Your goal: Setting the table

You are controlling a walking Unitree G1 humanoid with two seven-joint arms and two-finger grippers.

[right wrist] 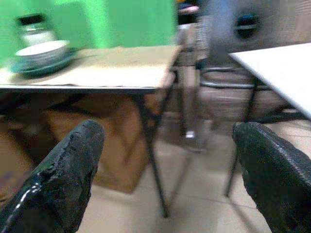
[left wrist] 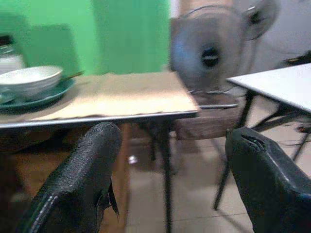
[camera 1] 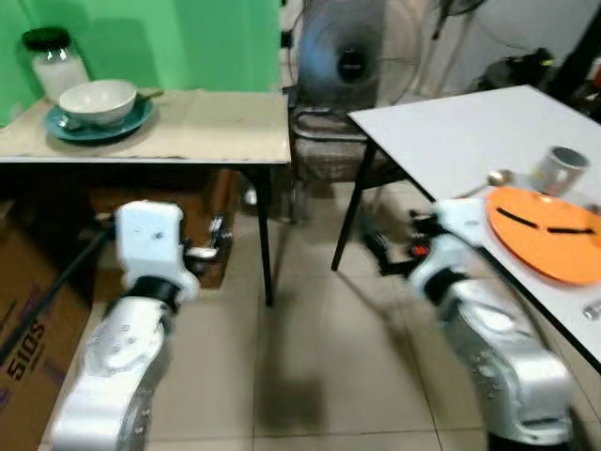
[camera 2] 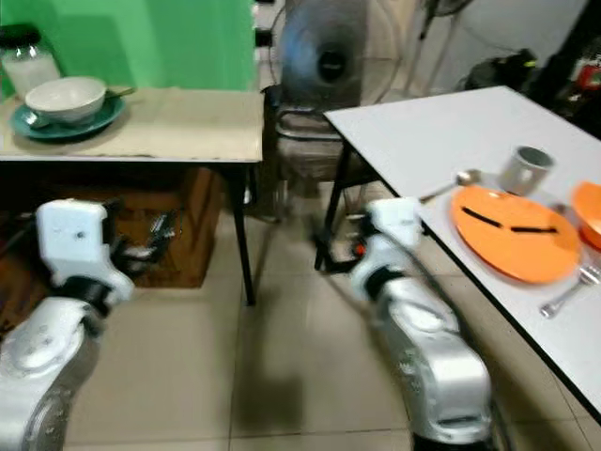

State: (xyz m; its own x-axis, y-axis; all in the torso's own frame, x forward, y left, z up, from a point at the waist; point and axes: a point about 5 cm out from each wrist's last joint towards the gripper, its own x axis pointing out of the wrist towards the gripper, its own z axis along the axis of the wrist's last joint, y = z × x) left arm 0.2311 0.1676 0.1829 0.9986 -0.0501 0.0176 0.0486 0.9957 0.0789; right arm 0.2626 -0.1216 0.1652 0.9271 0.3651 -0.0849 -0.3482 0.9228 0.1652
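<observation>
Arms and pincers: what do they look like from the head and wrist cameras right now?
Both arms are glossy silver-white, with rounded segments and boxy white wrist blocks. The left pincer and right pincer each have two thick, black, rough-textured fingers. A small red spot shows near the right wrist.

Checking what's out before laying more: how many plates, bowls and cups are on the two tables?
Plates: 2, teal round plate, orange round plate
Bowls: 1, white ceramic bowl
Cups: 1, grey metal cup
Orange dish cut off at picture edge, kind unclear: 1
Total: 5
</observation>
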